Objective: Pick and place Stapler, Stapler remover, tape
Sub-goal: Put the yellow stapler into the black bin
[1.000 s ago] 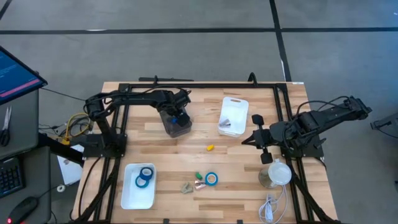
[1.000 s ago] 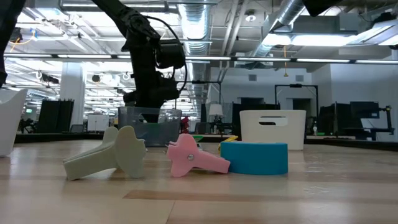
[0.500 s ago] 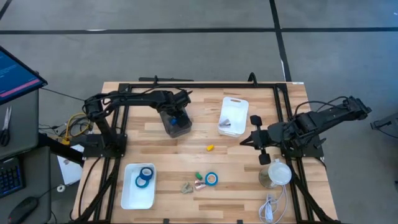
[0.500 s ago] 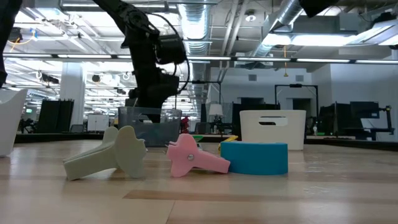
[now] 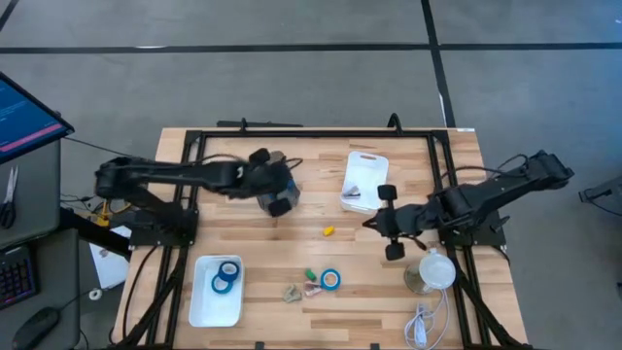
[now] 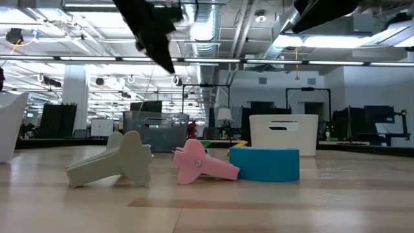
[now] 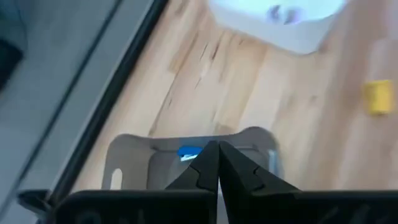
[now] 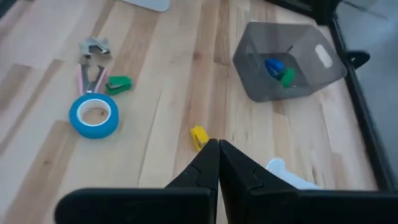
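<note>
Nearest the front edge, a roll of blue tape lies loose on the table beside the pink staple remover and a grey one. Mid-table, the right gripper hangs with fingers pressed together, holding nothing; reaching for the tape like that, it would likely just shove the roll. Farther back, the left gripper, closed and empty over the clear bin, could clip its rim.

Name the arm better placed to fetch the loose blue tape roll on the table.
Right, probably. The right hand hangs shut nearer the tape roll, which its wrist view shows. The left hand, also shut, is over the grey bin.
</note>
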Available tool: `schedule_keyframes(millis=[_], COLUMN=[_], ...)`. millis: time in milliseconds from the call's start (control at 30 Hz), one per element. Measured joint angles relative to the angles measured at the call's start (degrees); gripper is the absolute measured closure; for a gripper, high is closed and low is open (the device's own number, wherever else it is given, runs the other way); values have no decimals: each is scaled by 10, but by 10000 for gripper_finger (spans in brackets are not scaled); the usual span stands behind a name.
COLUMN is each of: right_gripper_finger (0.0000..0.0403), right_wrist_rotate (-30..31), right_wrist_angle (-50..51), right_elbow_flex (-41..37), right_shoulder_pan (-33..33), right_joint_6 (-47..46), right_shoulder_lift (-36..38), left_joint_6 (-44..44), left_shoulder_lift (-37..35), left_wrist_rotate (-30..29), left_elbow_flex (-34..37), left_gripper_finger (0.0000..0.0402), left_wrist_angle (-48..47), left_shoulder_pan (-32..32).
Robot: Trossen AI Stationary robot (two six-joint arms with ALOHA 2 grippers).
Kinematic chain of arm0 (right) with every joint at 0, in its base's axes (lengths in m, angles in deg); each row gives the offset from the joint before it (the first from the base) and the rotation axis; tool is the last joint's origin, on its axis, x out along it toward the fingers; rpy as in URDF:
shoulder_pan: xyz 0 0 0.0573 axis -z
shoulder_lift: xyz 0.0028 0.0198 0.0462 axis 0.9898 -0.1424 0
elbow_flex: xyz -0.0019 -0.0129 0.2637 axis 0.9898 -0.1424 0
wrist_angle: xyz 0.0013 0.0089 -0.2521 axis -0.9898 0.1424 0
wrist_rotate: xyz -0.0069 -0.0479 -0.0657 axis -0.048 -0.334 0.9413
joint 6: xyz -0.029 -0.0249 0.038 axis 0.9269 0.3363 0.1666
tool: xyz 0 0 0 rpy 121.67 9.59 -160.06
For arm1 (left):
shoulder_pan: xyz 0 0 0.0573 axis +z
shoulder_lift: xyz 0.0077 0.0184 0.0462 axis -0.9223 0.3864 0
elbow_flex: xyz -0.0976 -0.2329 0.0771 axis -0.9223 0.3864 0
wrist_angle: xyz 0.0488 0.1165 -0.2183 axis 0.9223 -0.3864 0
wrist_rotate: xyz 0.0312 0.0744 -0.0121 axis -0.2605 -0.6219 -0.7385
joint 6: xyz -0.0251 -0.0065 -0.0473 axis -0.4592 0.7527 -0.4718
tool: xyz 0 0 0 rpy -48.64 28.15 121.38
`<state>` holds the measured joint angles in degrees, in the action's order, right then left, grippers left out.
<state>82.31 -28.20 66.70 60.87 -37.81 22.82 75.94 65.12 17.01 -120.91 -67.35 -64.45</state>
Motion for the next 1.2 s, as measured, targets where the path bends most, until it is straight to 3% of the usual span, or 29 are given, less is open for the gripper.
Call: schedule_keyframes(millis=[300, 500, 600, 867, 1033, 1200], right_gripper_finger=[402, 364, 322, 230, 217, 232], right_wrist_rotate=[-16, -142, -177, -186, -191, -191], right_wrist_angle=[-56, -84, -50, 52, 43, 29], right_elbow_flex=[0, 46, 81, 163, 184, 191], right_shoulder_pan=[55, 108, 132, 153, 162, 176], right_joint_6=[47, 73, 73, 114, 142, 158], right_shoulder_lift=[-100, -182, -228, -340, -392, -425], left_joint_6=[-45, -91, -95, -96, -97, -97], left_shoulder_lift=[-158, -224, -231, -233, -232, -233], left_wrist_rotate=[-31, -32, -32, -32, -32, -31], left_elbow_flex=[113, 168, 174, 175, 175, 175], left_gripper_finger=[400, 400, 400, 400, 400, 400], left_wrist_angle=[1, 5, 8, 5, 7, 11], left_shoulder_pan=[-108, -136, -140, -140, -140, -140])
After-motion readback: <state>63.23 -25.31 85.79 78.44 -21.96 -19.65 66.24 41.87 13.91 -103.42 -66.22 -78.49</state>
